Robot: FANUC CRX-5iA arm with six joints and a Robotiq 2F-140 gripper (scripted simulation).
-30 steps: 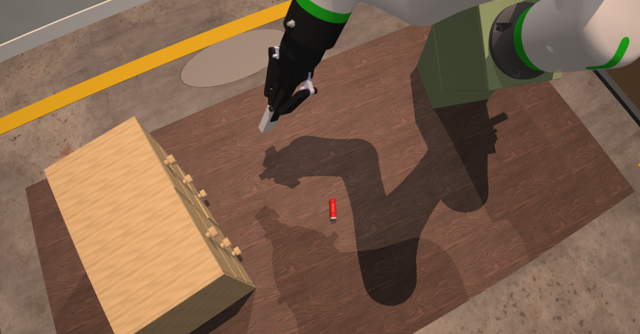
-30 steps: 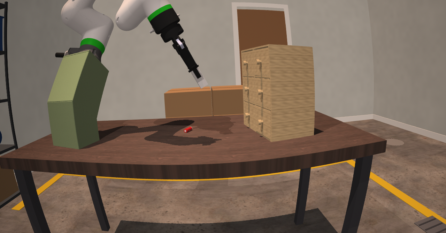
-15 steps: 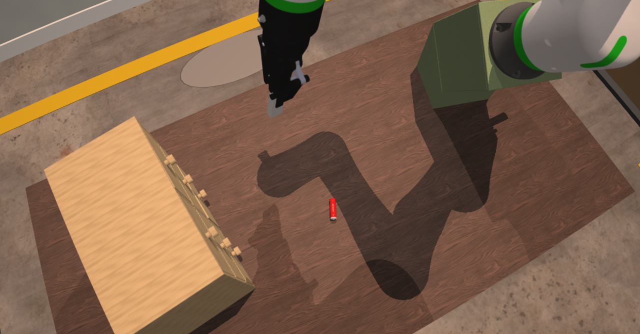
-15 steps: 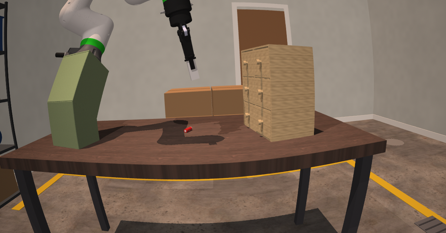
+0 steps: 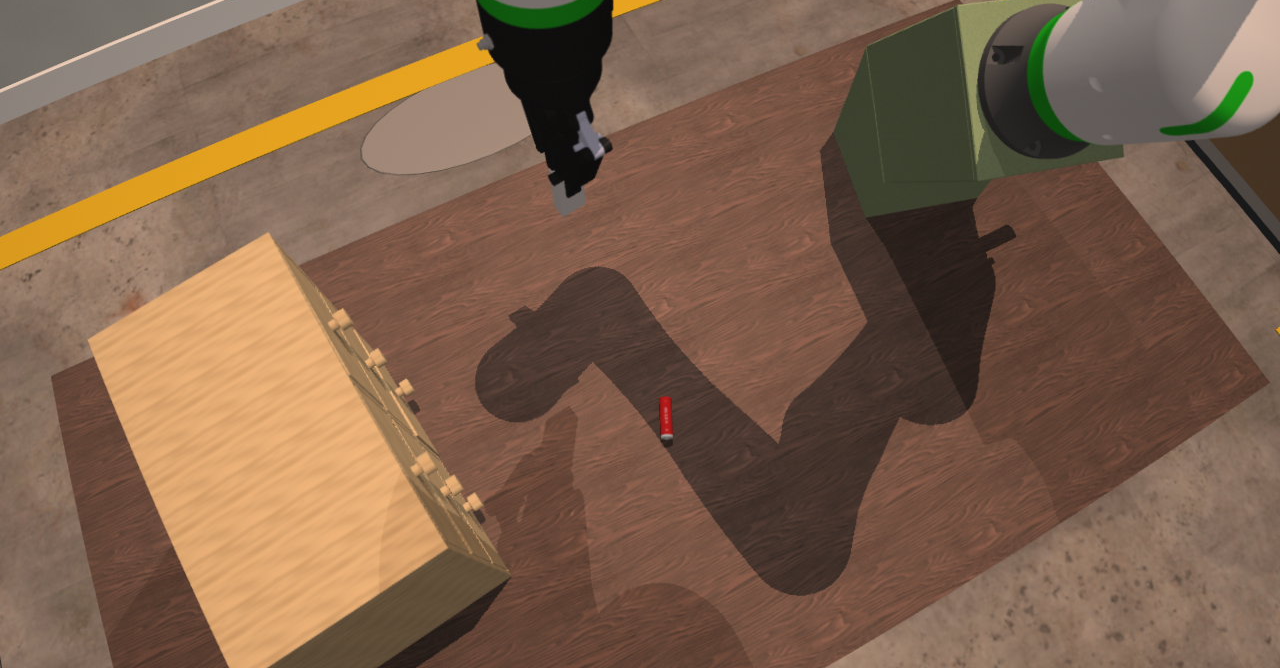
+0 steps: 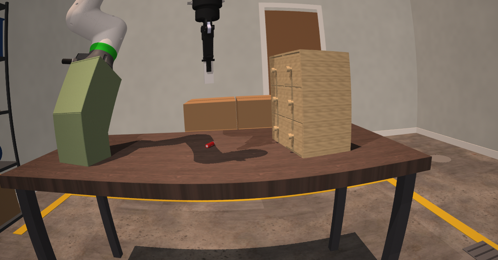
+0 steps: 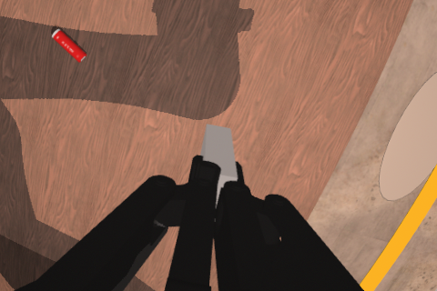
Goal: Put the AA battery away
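The red AA battery (image 5: pixel 665 418) (image 6: pixel 209 144) (image 7: pixel 68 45) lies on its side on the table (image 5: pixel 716 180) (image 6: pixel 156 173) (image 7: pixel 291 77), between the arm's base and the chest. The small wooden chest (image 5: pixel 241 449) (image 6: pixel 325 101) stands upright, with round knobs on its front. Its drawers look pushed in, and what they hold is hidden. My gripper (image 5: pixel 567 198) (image 6: pixel 208 73) (image 7: pixel 214 145) points down high above the table, in front of the chest and apart from it. It is shut, with nothing seen between its fingers. The battery is off to one side, at the upper left in the wrist view.
The green pedestal (image 5: pixel 917 118) (image 6: pixel 69 136) carries the arm at the table's other end from the chest. The chest's knobs (image 5: pixel 422 464) (image 6: pixel 290 102) stick out toward the battery's side. Cardboard boxes (image 6: pixel 210 115) show beyond the table in the exterior view.
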